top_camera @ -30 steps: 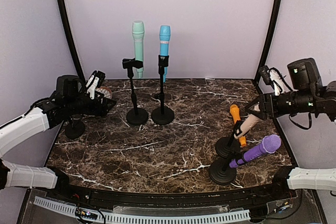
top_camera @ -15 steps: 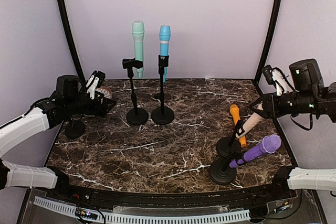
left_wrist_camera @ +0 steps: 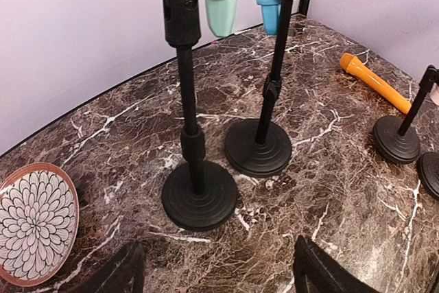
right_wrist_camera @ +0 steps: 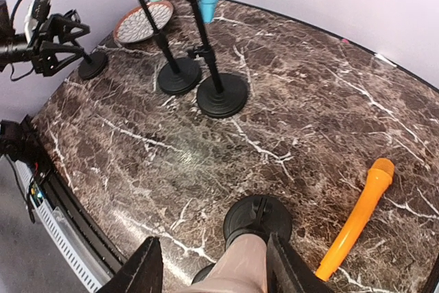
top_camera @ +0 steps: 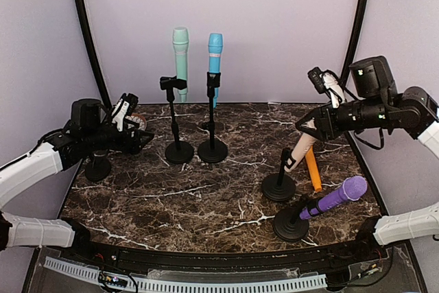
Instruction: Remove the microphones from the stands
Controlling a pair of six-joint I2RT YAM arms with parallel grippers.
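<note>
Stand (top_camera: 278, 188) and mic (top_camera: 300, 149) shifted left with the right gripper (top_camera: 310, 128) clamped on the mic, which slants down and left into the clip (top_camera: 288, 162); left gripper (top_camera: 140, 138) gapes empty

Bright, soft, even light; crisp from the top camera, warped at the wrists.
Diffuse light from above flattens the lavender walls (top_camera: 274, 25) and leaves only faint, short shadows under the stand bases (top_camera: 180, 153) on the marble tabletop (top_camera: 206, 197), with a pale sheen at centre in the right wrist view. Both wrist views bow the table's far edge. At 6 o'clock the beige microphone (right_wrist_camera: 236, 269) and right gripper (right_wrist_camera: 212, 241) are out of focus; the left gripper (left_wrist_camera: 218, 243) is dark and soft there too.
</note>
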